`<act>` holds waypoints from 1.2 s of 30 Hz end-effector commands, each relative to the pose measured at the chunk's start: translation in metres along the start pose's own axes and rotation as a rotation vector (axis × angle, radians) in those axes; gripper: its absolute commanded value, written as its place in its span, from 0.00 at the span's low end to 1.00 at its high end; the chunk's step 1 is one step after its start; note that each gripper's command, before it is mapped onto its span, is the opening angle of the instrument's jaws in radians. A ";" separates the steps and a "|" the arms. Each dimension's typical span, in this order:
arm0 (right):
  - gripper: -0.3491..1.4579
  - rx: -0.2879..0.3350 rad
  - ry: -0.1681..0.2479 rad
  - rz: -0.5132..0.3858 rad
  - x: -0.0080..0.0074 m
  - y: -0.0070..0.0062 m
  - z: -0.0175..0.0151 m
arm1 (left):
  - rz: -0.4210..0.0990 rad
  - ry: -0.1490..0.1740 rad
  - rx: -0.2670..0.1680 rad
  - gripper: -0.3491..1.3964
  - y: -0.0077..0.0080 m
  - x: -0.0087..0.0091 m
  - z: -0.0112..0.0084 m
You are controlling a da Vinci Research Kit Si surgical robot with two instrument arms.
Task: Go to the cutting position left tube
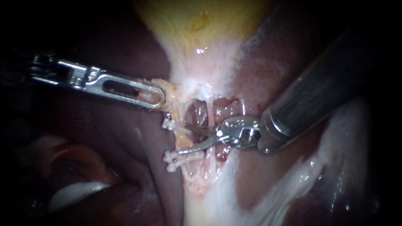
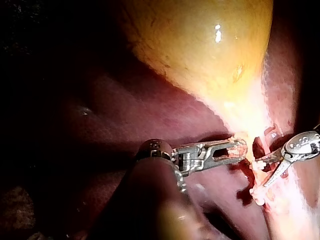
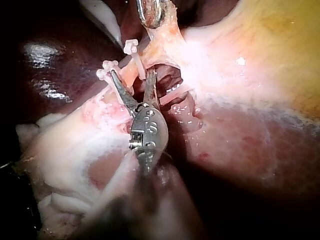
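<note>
The left instrument [image 1: 155,97] comes in over dark liver [image 1: 121,146]. Its shaft is lost in shadow at the edge, and in its own wrist view the near part is a blur. From the endoscope only 1 slotted jaw shows; the other lies hidden under it. The jaws are clamped on a flap of pale tissue [image 1: 171,90] at the narrow end of the gallbladder [image 1: 201,25], whose body is cut off by the frame.

Just below that grip, 3 white clips sit across the left tube [image 1: 185,143]: 1 upper clip [image 1: 169,124] and a lower pair [image 1: 169,158]. The tube runs down from the held tissue along the left side of a dark opening in the tissue. Only a short pale stretch of it shows between the upper clip and the pair.

The right instrument [image 1: 182,138] enters from the upper right, its shaft out of focus and cut off. Its 2 thin blades are spread in a V. They reach into the gap between the upper clip and the lower pair, 1 blade on each side of the tube. The lower blade lies just beside the pair. The right wrist view shows the same V [image 3: 131,75]. Whether either blade touches the tube cannot be told, since the tips merge with clips and glare.
</note>
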 end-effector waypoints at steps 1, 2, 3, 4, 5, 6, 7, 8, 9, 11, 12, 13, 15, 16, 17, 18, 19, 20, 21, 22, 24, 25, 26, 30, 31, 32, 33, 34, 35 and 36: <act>0.92 0.004 0.002 0.006 0.0001 -0.0001 0.0002 | 0.000 0.000 0.000 0.00 0.0000 0.0000 0.0000; 0.92 0.008 0.001 0.003 0.0000 -0.0002 0.0002 | 0.000 0.000 0.000 0.00 0.0000 0.0000 0.0000; 0.92 0.012 0.003 0.006 0.0000 -0.0002 0.0003 | 0.000 0.000 0.000 0.00 0.0000 0.0000 0.0000; 0.92 0.016 0.006 0.009 0.0001 -0.0003 0.0003 | 0.000 0.000 0.000 0.00 0.0000 0.0000 0.0000; 0.92 0.019 0.008 0.013 0.0001 -0.0003 0.0003 | 0.000 0.000 0.000 0.00 0.0000 0.0000 0.0000; 0.92 0.021 0.008 0.012 0.0001 -0.0003 0.0004 | 0.000 0.000 0.000 0.00 0.0000 0.0000 0.0000; 0.92 0.022 0.008 0.011 0.0001 -0.0003 0.0004 | 0.000 0.000 0.000 0.00 -0.0001 0.0000 0.0000; 0.92 0.023 0.008 0.017 0.0001 -0.0003 0.0004 | 0.000 0.000 0.000 0.00 0.0000 0.0000 0.0000; 0.92 0.023 0.008 0.016 0.0001 -0.0004 0.0004 | 0.000 0.000 0.000 0.00 0.0000 0.0000 0.0000; 0.92 0.027 0.007 0.016 0.0000 -0.0003 0.0003 | 0.000 0.000 0.000 0.00 0.0000 0.0000 -0.0001; 0.92 0.027 0.007 0.022 0.0000 -0.0003 0.0003 | 0.000 0.000 0.000 0.00 0.0000 0.0000 -0.0001; 0.92 0.027 0.007 0.021 0.0000 -0.0003 0.0003 | 0.000 0.000 0.000 0.00 0.0000 0.0000 -0.0001; 0.92 0.032 0.009 0.020 0.0000 -0.0003 0.0003 | 0.000 0.000 0.000 0.00 0.0000 0.0000 -0.0001; 0.92 0.033 0.009 0.026 -0.0001 -0.0004 0.0002 | 0.000 0.000 0.000 0.00 0.0000 0.0000 -0.0001; 0.92 0.036 0.009 0.025 -0.0001 -0.0004 0.0002 | 0.000 0.000 0.000 0.00 0.0000 0.0000 -0.0001; 0.92 0.037 0.009 0.025 -0.0001 -0.0004 0.0002 | 0.000 0.000 0.000 0.00 0.0000 0.0000 -0.0001; 0.92 0.041 0.008 0.030 -0.0001 -0.0004 0.0002 | 0.000 0.000 0.000 0.00 0.0000 0.0000 -0.0001; 0.92 0.042 0.008 0.035 -0.0001 -0.0004 0.0002 | 0.000 0.000 0.000 0.00 0.0000 0.0000 -0.0001; 0.92 0.044 0.007 0.039 -0.0002 -0.0004 0.0003 | 0.000 0.000 0.000 0.00 0.0000 0.0000 -0.0001; 0.92 0.048 0.006 0.042 -0.0002 -0.0004 0.0003 | 0.000 0.000 0.000 0.00 0.0000 0.0000 -0.0001; 0.92 0.057 0.004 0.048 -0.0003 -0.0005 0.0003 | 0.000 0.000 0.000 0.00 0.0000 0.0000 -0.0001; 0.92 0.061 0.009 0.051 -0.0003 -0.0005 0.0003 | 0.000 0.000 0.000 0.00 0.0000 0.0000 -0.0001; 0.92 0.066 0.014 0.054 -0.0003 -0.0005 0.0004 | 0.000 0.000 0.000 0.00 0.0000 0.0000 -0.0001; 0.92 0.071 0.023 0.057 0.0002 -0.0003 0.0009 | 0.000 0.000 0.000 0.00 -0.0001 0.0000 0.0000; 0.92 0.072 0.025 0.062 0.0003 -0.0002 0.0011 | 0.000 0.000 0.000 0.00 -0.0001 0.0000 0.0000; 0.92 0.079 0.033 0.066 0.0005 -0.0001 0.0014 | 0.000 0.000 0.000 0.00 -0.0001 0.0000 0.0000; 0.92 0.083 0.038 0.069 0.0006 0.0000 0.0015 | 0.000 0.000 0.000 0.00 -0.0001 0.0000 0.0000; 0.92 0.088 0.040 0.072 0.0007 0.0001 0.0017 | 0.000 0.000 0.000 0.00 -0.0001 0.0000 0.0000; 0.92 0.095 0.045 0.074 0.0009 0.0002 0.0019 | 0.000 0.000 0.000 0.00 -0.0001 0.0000 0.0000; 0.92 0.101 0.049 0.077 0.0010 0.0003 0.0020 | 0.000 -0.001 -0.001 0.00 -0.0001 0.0000 0.0000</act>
